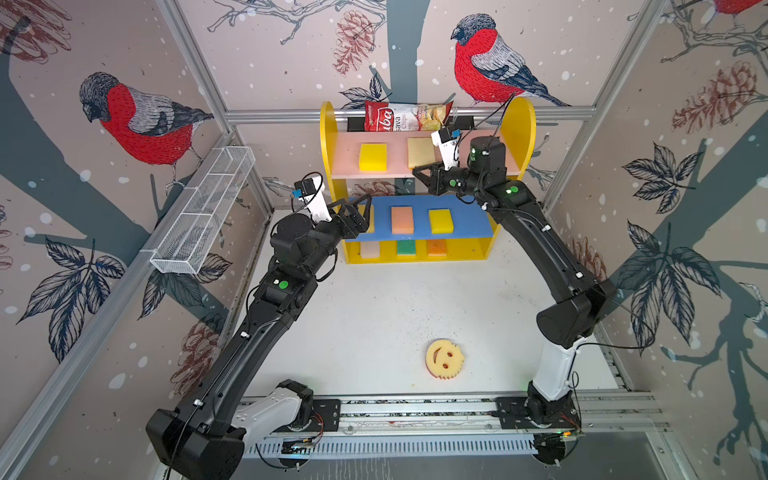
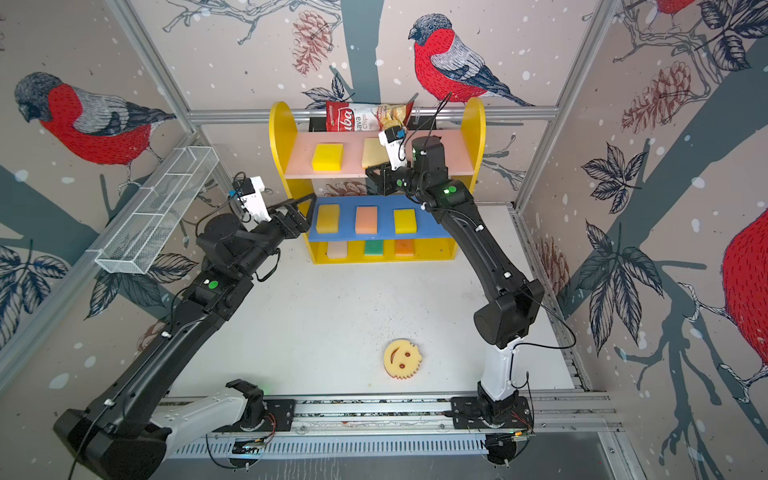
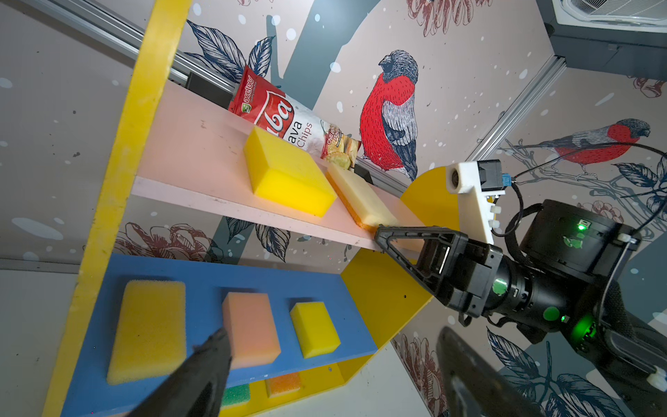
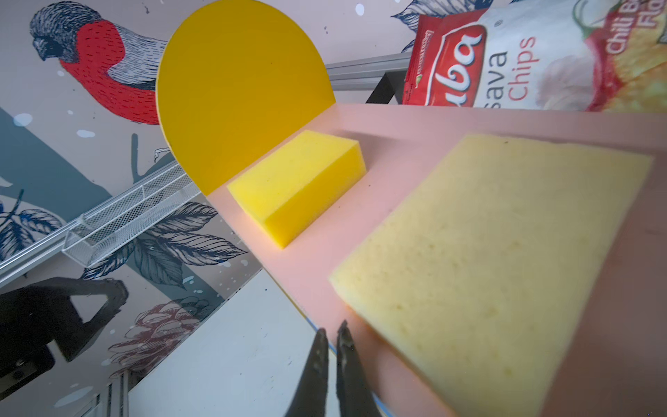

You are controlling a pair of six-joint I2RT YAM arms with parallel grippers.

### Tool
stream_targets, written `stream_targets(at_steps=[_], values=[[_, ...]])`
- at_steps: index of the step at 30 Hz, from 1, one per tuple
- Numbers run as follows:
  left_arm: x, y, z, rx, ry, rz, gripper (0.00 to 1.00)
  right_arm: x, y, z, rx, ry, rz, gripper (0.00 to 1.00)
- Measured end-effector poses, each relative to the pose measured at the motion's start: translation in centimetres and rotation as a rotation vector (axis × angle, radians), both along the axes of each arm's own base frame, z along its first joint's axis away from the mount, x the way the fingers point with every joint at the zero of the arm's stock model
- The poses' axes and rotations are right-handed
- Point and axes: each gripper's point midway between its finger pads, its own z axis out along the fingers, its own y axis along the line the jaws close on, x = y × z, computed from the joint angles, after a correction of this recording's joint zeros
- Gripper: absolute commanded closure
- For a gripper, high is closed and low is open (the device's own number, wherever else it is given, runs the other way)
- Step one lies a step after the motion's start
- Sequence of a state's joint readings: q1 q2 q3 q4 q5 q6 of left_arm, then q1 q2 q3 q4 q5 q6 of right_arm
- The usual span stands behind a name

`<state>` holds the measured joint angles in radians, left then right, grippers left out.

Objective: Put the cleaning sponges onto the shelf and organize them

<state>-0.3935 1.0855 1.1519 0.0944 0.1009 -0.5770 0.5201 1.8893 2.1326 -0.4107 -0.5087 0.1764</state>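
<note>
Top views: we count eight rectangular foam sponges point(image 2: 366, 219) on small three-level wooden shelf point(image 1: 328, 166); round yellow smiley-face foam sponge point(image 1: 444, 358) alone on white counter point(image 1: 374, 311), near side. Right hand point(image 1: 415, 169) pinched together, empty, beside flat cream sponge point(image 1: 421, 152), likely squaring it. Left hand point(image 1: 368, 210) spread apart, empty, at shelf's left.

1. Desk point(image 1: 374, 316): wide open in front of the shelf point(image 1: 328, 137); only the round smiley sponge point(image 1: 444, 358) lies on it.
2. Pink upper board point(image 2: 457, 156): right end bare. The yellow sponge point(image 1: 372, 156), cream sponge point(image 1: 420, 152) and, behind them, the chips bag point(image 1: 405, 116) occupy left and middle. The right hand point(image 1: 417, 170), pinched together, is at the front edge.
3. Blue middle board point(image 1: 469, 220): three sponges in a row, right end free. The left hand point(image 1: 365, 212), spread wide, blocks the left end.
4. Base point(image 1: 469, 250): right end free.
</note>
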Motion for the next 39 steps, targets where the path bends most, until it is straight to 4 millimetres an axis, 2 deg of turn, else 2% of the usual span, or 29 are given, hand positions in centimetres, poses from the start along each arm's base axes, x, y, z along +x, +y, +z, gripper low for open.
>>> stream_targets(at_steps=[5,9,14,17,20,24,27,29,32,34,37,39], values=[[0.0,0.0,0.0,0.000,0.001,-0.002,0.12,-1.1,0.6,-1.5,-0.011,0.060,0.038,0.90],[-0.2,0.0,0.2,-0.003,-0.006,-0.002,0.12,-2.1,0.2,-0.6,0.005,0.068,0.046,0.89],[-0.9,0.4,0.8,-0.009,-0.023,0.000,0.11,-3.5,-1.6,1.4,0.022,0.036,0.030,0.85],[-1.2,0.6,0.8,-0.004,-0.030,0.007,0.10,-4.4,-3.6,1.3,0.011,0.027,-0.029,0.80],[-1.5,1.1,0.6,0.000,-0.034,0.025,0.11,-5.4,-6.0,-0.7,-0.025,0.042,-0.119,0.72],[-1.6,1.1,0.0,0.024,-0.030,0.026,0.15,-6.2,-9.9,-4.4,-0.085,0.079,-0.259,0.55],[-1.3,0.5,-1.2,0.062,-0.005,-0.001,0.18,-6.6,-12.4,-7.0,-0.127,0.112,-0.345,0.46],[-0.9,-0.1,-2.5,0.092,0.027,-0.022,0.20,-6.9,-13.4,-8.8,-0.148,0.142,-0.376,0.42],[-0.9,-1.0,-5.0,0.137,0.081,-0.054,0.22,-7.0,-14.5,-12.0,-0.181,0.217,-0.421,0.41],[-1.6,-2.4,-6.9,0.184,0.112,-0.087,0.22,-7.0,-15.2,-13.9,-0.201,0.274,-0.449,0.43],[-3.1,-4.0,-9.3,0.254,0.135,-0.111,0.22,-6.7,-15.6,-15.2,-0.216,0.309,-0.467,0.45],[-4.2,-5.2,-11.5,0.285,0.162,-0.135,0.21,-6.4,-15.6,-15.8,-0.218,0.332,-0.474,0.44]])
